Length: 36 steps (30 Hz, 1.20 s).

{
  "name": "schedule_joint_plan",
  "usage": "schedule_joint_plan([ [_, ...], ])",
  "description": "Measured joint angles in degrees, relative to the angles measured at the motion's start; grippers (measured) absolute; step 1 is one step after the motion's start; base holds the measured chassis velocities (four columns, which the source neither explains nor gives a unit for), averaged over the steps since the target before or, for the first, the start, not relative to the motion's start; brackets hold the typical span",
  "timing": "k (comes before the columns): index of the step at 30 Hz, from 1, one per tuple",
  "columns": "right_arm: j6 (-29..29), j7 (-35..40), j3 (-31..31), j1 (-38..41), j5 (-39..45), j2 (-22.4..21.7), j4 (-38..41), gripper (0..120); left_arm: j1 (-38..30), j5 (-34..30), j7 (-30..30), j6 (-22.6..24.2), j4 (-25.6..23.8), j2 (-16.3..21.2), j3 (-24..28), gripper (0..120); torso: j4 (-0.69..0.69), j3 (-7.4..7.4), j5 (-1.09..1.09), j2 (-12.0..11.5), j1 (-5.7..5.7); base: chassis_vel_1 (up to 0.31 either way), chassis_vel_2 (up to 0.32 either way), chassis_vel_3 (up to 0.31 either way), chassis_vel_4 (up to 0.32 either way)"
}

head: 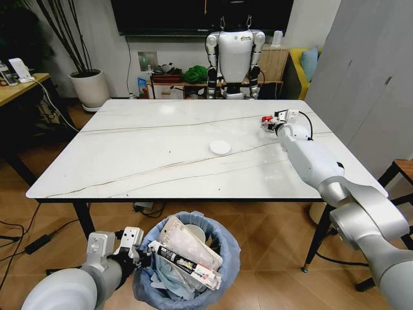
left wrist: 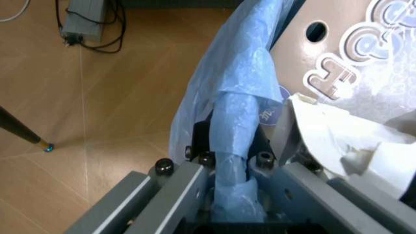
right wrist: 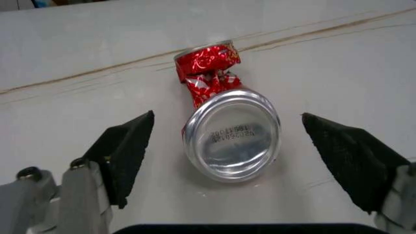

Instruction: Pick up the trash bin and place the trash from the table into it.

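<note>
The trash bin (head: 222,248), lined with a light-blue bag (left wrist: 240,78), hangs below the table's near edge. My left gripper (head: 137,250) is shut on its rim, the bag pinched between the fingers (left wrist: 195,146). Inside lie a long black-white packet (head: 184,261), a cardboard piece (head: 187,237) and white tissue (left wrist: 338,141). On the white marble table (head: 148,161), a crushed red can (right wrist: 224,131) lies at the far right. My right gripper (head: 274,123) is open around it, pads (right wrist: 126,151) on either side and clear of it. A round white lid (head: 220,147) lies mid-table.
A white humanoid robot (head: 233,55) stands beyond the table's far edge. A yellow wooden desk (head: 19,87) and a potted plant (head: 89,87) are at the left. A grey cabinet (head: 374,84) and a stool (head: 403,171) are at the right. Cables cross the wooden floor.
</note>
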Motion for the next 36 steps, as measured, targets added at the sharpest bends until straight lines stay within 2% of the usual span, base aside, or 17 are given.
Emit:
schedule_joint_plan([
  [2, 0.03, -0.16, 0.08, -0.22, -0.06, -0.12, -0.08, 73, 0.15, 0.04, -0.01, 0.00, 0.00, -0.01, -0.07, 0, 0.00, 0.00, 0.00, 0.00, 0.00, 0.000, 0.000, 0.000, 0.000],
  [3, 0.03, -0.16, 0.08, -0.22, -0.06, -0.12, -0.08, 73, 0.15, 0.04, -0.01, 0.00, 0.00, -0.01, -0.07, 0, 0.00, 0.00, 0.00, 0.00, 0.00, 0.000, 0.000, 0.000, 0.000],
  [7, 0.07, -0.27, 0.26, -0.96, -0.12, -0.35, 0.18, 52, 0.27, 0.11, -0.05, 0.00, 0.00, -0.08, -0.20, 0, 0.00, 0.00, 0.00, 0.00, 0.00, 0.000, 0.000, 0.000, 0.000],
  [10, 0.08, -0.27, 0.26, -1.11, -0.18, -0.55, 0.41, 49, 0.32, 0.15, -0.05, 0.00, 0.00, -0.14, -0.23, 0, 0.00, 0.00, 0.00, 0.00, 0.00, 0.000, 0.000, 0.000, 0.000],
  [20, -0.15, 0.41, 0.08, -1.45, 0.52, -1.68, 2.49, 49, 0.53, 0.32, -0.07, 0.00, 0.00, -0.11, -0.42, 0, 0.00, 0.00, 0.00, 0.00, 0.00, 0.000, 0.000, 0.000, 0.000],
  [29, -0.45, 2.89, 0.31, -3.40, 4.13, -5.78, 9.85, 49, 0.75, 0.40, -0.11, 0.00, 0.00, 0.04, -0.55, 0, 0.00, 0.00, 0.01, 0.00, 0.00, 0.000, 0.000, 0.000, 0.000],
  [33, -1.30, 3.19, 0.86, -5.54, 9.17, -12.06, 18.81, 49, 0.45, 0.44, -0.19, 0.00, 0.00, -0.16, -0.31, 0, -0.02, 0.00, 0.00, 0.00, 0.00, 0.000, 0.000, 0.000, 0.000],
  [34, -1.30, 3.19, 0.86, -5.54, 9.17, -12.06, 18.81, 49, 0.45, 0.44, -0.19, 0.00, 0.00, -0.16, -0.31, 0, -0.02, 0.00, 0.00, 0.00, 0.00, 0.000, 0.000, 0.000, 0.000],
  [36, -2.02, 4.03, 1.45, -7.94, 12.08, -15.59, 25.64, 49, 0.20, 0.55, -0.22, 0.00, 0.00, -0.25, -0.01, 0, -0.04, 0.00, 0.02, 0.00, 0.00, 0.000, 0.000, 0.000, 0.000],
])
